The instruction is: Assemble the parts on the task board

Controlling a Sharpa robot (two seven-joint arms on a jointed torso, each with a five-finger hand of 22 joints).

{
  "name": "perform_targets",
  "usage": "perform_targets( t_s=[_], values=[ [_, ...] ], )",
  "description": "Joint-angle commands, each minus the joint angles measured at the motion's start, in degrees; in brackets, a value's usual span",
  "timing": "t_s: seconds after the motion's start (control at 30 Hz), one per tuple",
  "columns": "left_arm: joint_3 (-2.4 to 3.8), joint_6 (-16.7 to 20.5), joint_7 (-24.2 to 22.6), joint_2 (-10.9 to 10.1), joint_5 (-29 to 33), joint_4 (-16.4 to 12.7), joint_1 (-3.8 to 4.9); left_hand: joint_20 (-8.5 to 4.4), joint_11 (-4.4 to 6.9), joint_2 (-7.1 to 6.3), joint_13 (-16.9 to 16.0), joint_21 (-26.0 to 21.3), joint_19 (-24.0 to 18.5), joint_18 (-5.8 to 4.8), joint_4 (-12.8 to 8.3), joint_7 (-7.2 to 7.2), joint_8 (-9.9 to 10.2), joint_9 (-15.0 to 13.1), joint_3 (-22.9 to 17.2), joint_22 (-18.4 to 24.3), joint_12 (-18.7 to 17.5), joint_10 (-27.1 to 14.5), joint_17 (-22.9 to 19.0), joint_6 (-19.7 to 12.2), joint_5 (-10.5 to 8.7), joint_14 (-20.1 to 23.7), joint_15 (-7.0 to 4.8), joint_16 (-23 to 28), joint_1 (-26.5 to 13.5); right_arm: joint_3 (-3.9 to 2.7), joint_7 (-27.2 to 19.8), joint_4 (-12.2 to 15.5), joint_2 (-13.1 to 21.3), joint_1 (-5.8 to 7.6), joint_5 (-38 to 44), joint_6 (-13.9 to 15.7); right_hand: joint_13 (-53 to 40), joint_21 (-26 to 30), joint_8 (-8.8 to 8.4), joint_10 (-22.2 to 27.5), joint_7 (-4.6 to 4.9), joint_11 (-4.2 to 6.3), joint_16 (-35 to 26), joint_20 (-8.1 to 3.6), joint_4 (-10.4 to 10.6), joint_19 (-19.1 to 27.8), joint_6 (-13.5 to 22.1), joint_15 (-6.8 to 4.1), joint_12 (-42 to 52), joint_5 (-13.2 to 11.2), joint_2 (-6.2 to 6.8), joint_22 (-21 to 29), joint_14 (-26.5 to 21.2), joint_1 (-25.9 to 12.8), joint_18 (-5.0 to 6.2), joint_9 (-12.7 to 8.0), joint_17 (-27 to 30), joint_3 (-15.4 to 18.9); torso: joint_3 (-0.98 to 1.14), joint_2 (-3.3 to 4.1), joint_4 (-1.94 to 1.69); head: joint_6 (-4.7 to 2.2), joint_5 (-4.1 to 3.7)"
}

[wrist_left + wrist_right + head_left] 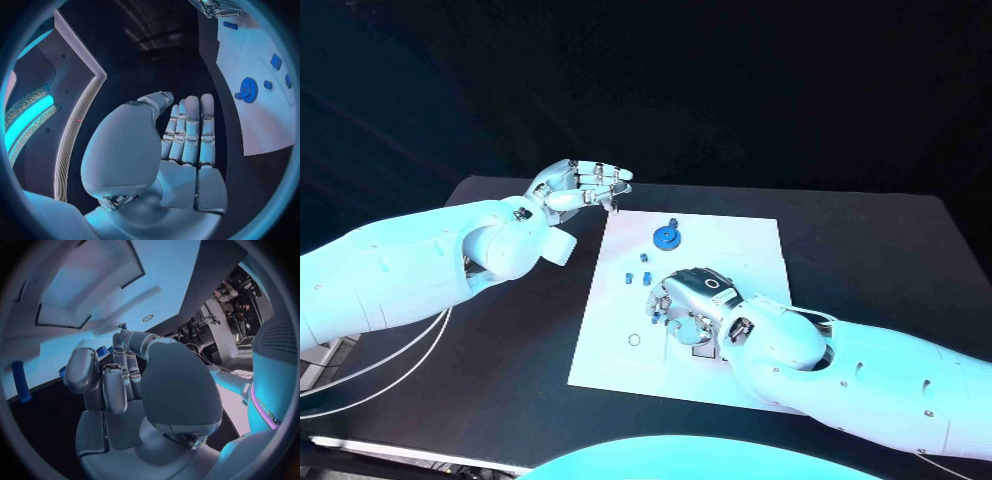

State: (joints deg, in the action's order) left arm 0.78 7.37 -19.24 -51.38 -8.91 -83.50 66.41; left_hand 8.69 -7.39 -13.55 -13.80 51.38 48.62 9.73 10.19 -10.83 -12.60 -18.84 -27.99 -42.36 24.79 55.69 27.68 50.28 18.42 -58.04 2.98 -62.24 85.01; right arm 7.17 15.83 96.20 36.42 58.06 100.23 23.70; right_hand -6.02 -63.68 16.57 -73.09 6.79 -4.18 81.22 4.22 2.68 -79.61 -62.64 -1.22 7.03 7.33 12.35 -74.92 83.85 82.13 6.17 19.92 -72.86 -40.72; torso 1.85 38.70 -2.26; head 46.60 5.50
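The white rectangular task board (733,240) is lying in the middle of the black table (877,240), tilted a little so its far edge sits near the table's far edge. On its far part, toward 12 o'clock from the board's centre, a round blue gear-like part (668,237) is lying flat with a small blue piece right against its far edge. Just nearer, toward 10 o'clock of the centre, a few small blue block parts (642,274) are sitting close together but apart from the gear. A small oval recess (635,340) is showing near the board's left edge at about 8 o'clock.

The right hand (692,302) is hovering low over the board's centre, palm down, its fingers (119,375) curling in toward the surface beside the small blocks. A small blue piece (655,318) is held in the hand's fingertips. The right arm is covering the board's near right corner.

The left hand (577,186) is hanging off the board, just past its far left corner at 11 o'clock, with its fingers (190,130) straight, side by side and holding nothing. The board's right side and the table beyond it at 3 o'clock are offering open room.
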Motion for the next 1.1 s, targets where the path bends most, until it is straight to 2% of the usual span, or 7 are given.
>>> perform_targets(
  t_s=[0.03, 0.47, 0.77, 1.1],
  values=[
    [0.04, -1.2, 0.13, 0.07, 0.07, 0.02, 0.04, 0.08, 0.13, 0.47, -0.03, -0.27, -0.07, 0.79, -0.38, -0.36, -0.25, -0.01, 0.12, 0.05, 0.33, -0.35, -0.08, -0.06, 0.23, 0.32, 0.17, 0.21, 0.18, 0.0, 0.09, 0.2, 0.08, -0.08, 0.83, 0.85, -0.08, 0.01, 0.4, -1.77, 0.33, 1.2, 0.06, 0.04, -0.12, -0.02, -0.03, -0.27, 0.03, 0.22, -0.3, -3.01, 2.82, -0.47, -0.9, 0.08, -0.18, -0.34, -0.01, 0.0, -0.04, -0.03, -0.1],
    [0.04, -1.46, 0.4, 0.1, -0.03, 0.06, 0.04, 0.09, 0.11, 0.45, -0.01, -0.32, -0.07, 0.78, -0.41, -0.37, -0.24, 0.01, 0.15, 0.07, 0.3, -0.43, -0.11, -0.11, 0.21, 0.33, 0.19, 0.29, 0.14, -0.01, 1.95, 0.03, -0.44, -0.09, 2.22, -2.54, -0.09, 0.18, 0.41, -1.79, 0.34, 1.2, 0.05, 0.04, -0.15, 0.05, -0.03, -0.27, 0.01, 0.23, -0.29, -2.94, 2.81, -0.52, -0.86, 0.1, -0.15, -0.34, -0.1, 0.0, -0.03, -0.14, -0.18],
    [0.04, -1.61, 0.6, 0.02, -0.15, 0.0, 0.04, 0.09, 0.11, 0.45, -0.01, -0.32, -0.07, 0.78, -0.41, -0.37, -0.24, 0.01, 0.15, 0.07, 0.3, -0.43, -0.11, -0.11, 0.21, 0.33, 0.19, 0.29, 0.14, 0.03, 3.1, -0.15, -0.7, -0.1, 3.27, -5.21, -0.11, 0.0, 0.43, -1.81, 0.35, 1.18, 0.07, 0.05, -0.19, -0.01, -0.02, -0.26, -0.05, 0.19, -0.3, -3.05, 2.82, -0.67, -0.9, 0.15, -0.17, -0.32, -0.11, 0.01, -0.05, 0.1, -0.22],
    [0.04, -1.75, 0.7, 0.08, -0.24, 0.05, 0.04, 0.09, 0.11, 0.45, -0.01, -0.32, -0.07, 0.78, -0.41, -0.37, -0.24, 0.01, 0.15, 0.07, 0.3, -0.43, -0.11, -0.11, 0.21, 0.33, 0.19, 0.29, 0.14, 0.07, 3.99, 0.0, -0.81, -0.14, 4.46, -4.95, -0.11, 0.0, 0.43, -1.81, 0.35, 1.18, 0.07, 0.05, -0.19, -0.01, -0.02, -0.26, -0.05, 0.19, -0.3, -3.05, 2.82, -0.67, -0.9, 0.15, -0.17, -0.32, -0.02, -0.04, -0.04, 0.09, -0.21]
  ],
)
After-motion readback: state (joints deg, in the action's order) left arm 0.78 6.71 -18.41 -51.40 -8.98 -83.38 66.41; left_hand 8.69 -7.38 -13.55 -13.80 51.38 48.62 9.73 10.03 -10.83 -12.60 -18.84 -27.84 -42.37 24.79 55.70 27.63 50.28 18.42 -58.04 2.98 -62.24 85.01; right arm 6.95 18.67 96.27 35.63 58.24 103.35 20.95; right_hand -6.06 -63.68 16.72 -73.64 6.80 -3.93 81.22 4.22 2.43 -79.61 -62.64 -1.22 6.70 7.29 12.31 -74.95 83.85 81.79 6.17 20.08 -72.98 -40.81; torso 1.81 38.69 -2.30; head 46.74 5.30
